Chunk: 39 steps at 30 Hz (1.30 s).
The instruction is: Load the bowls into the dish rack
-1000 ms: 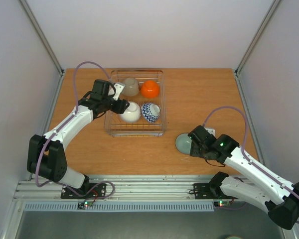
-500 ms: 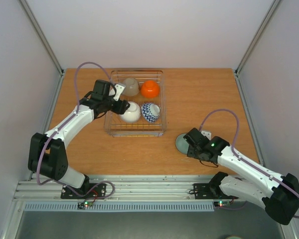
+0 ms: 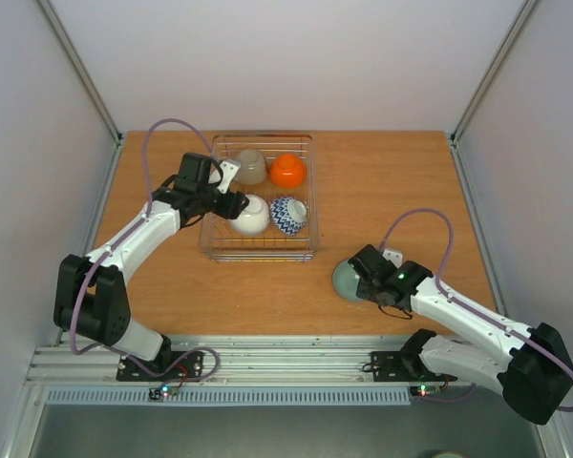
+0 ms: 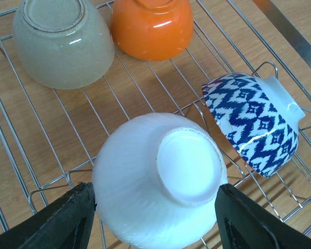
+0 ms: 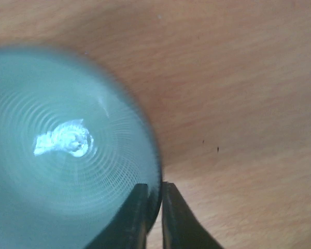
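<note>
The silver wire dish rack (image 3: 263, 254) stands at the table's middle back and holds a beige bowl (image 3: 251, 166), an orange bowl (image 3: 287, 170), a white bowl (image 3: 250, 216) and a blue-white zigzag bowl (image 3: 287, 216), all bottom up or on their sides. My left gripper (image 3: 234, 188) is open over the rack. In the left wrist view its fingers straddle the white bowl (image 4: 160, 176). On the table to the right, my right gripper (image 3: 361, 278) is shut on the rim of the pale grey-green bowl (image 3: 345, 280). The right wrist view shows one finger inside and one outside that bowl's (image 5: 67, 155) wall.
Bare wooden table (image 3: 392, 181) surrounds the rack, bounded by white walls at the back and both sides. A metal rail (image 3: 286, 358) carries both arm bases along the near edge. The zigzag bowl (image 4: 254, 122) leans against the rack's right tines.
My right gripper has closed onto the grey-green bowl's rim after moving down and slightly left. The left arm and the bowls in the rack have not moved.
</note>
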Each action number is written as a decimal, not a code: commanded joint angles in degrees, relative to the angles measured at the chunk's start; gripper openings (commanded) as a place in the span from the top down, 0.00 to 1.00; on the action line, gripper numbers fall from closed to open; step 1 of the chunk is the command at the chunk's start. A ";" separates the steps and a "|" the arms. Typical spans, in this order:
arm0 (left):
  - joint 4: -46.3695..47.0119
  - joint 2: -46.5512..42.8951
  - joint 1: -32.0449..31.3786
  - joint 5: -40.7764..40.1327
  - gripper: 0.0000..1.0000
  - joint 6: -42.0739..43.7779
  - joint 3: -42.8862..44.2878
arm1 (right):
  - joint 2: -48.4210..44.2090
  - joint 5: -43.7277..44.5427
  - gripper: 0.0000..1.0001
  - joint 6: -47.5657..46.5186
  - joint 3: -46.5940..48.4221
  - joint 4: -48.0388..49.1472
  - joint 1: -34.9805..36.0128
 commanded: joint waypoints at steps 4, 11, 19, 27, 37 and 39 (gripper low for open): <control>0.58 -0.12 -0.18 0.63 0.36 -0.22 1.61 | -0.93 2.42 0.99 -1.65 1.93 -2.36 -0.30; -2.63 -1.44 -1.16 3.85 0.36 0.42 3.44 | -3.39 9.69 0.99 -9.26 11.67 -7.66 -0.31; -8.73 -3.34 -10.66 6.21 0.25 5.52 6.89 | 4.65 11.82 0.99 -23.78 29.80 0.01 -0.35; -10.65 -4.92 -13.00 10.56 0.18 5.54 8.05 | 18.92 7.48 0.99 -30.66 41.02 8.76 -0.31; -7.72 -4.84 -13.00 7.74 0.20 5.36 5.96 | 25.63 4.07 0.99 -32.65 47.86 11.55 2.20; -7.00 -4.52 -12.95 6.61 0.20 5.17 5.70 | 26.22 4.38 0.99 -33.09 48.51 11.66 3.53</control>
